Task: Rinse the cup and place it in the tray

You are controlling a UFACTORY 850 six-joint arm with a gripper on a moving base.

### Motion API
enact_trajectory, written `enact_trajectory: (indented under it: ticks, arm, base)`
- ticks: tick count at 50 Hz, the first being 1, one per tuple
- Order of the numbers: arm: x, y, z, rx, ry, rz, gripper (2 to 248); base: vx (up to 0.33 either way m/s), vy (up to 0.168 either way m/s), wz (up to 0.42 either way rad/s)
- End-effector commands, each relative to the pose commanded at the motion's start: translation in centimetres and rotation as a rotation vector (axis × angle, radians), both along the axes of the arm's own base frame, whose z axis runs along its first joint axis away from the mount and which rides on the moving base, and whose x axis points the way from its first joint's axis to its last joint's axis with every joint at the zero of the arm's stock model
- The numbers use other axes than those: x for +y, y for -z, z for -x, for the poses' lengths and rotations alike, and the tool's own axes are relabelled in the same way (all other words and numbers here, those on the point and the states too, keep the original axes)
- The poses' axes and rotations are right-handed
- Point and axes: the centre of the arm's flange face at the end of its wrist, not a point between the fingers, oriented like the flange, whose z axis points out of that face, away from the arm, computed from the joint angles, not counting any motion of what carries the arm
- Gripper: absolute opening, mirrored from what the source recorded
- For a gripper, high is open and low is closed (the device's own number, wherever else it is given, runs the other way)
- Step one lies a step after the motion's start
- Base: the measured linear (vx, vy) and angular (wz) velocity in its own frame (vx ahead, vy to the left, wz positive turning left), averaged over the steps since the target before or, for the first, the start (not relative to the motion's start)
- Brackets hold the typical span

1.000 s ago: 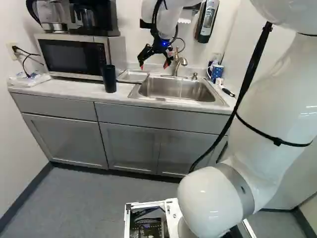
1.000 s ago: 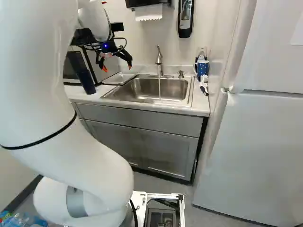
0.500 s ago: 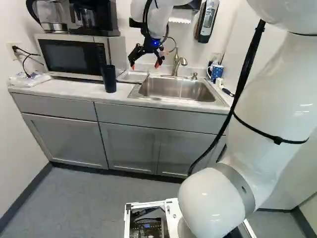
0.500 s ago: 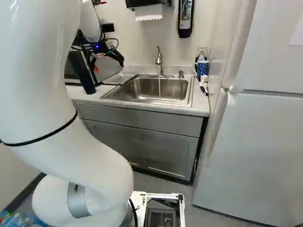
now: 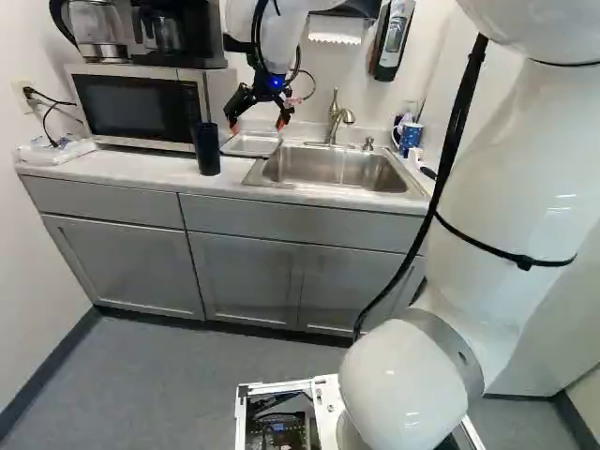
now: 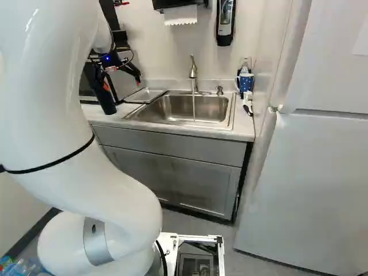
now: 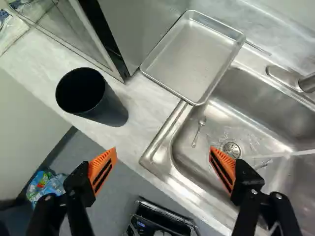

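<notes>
In the left base view the gripper [image 5: 258, 127] hangs above the counter around the tray, right of the cup [image 5: 207, 150]. Seen from the wrist, the gripper [image 7: 164, 164] stands wide open with nothing between its orange pads. The dark, tall cup [image 7: 84, 93] stands upright on the counter, ahead of the fingers and off to one side, its mouth facing up. A shallow metal tray [image 7: 196, 56] lies beyond, between the cup and the faucet, by the sink's rim. Water runs from the faucet [image 6: 194, 75] into the sink [image 7: 226, 113].
A microwave [image 5: 136, 105] with coffee makers on it stands behind the cup. In the sink lies a spoon [image 7: 199, 131] near the drain. A blue mug [image 6: 245, 83] stands right of the sink, with a soap dispenser [image 6: 225, 22] on the wall above.
The arm has swung left in both base views, carrying the open gripper from near the faucet toward the cup and somewhat lower. Base, cup and tray have stayed where they were.
</notes>
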Motion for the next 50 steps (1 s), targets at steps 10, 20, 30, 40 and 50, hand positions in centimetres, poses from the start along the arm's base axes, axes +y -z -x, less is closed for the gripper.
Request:
enact_trajectory:
  ticks: [10,20,30,40,50]
  arm:
    - [2.0,1.2,-0.2,0.014,-0.033,0.006,247]
    - [3.8,2.3,-0.2,0.009,-0.063,0.004,247]
    - [4.7,3.3,0.6,-0.016,-0.085,-0.008,247]
    - [5.1,4.3,1.7,-0.043,-0.101,-0.021,247]
    - [4.9,5.1,2.8,-0.079,-0.108,-0.038,247]
  base:
    - [0.0,0.0,0.0]
    - [0.0,0.0,0.0]
    - [0.0,0.0,0.0]
    - [0.0,0.0,0.0]
    - [0.0,0.0,0.0]
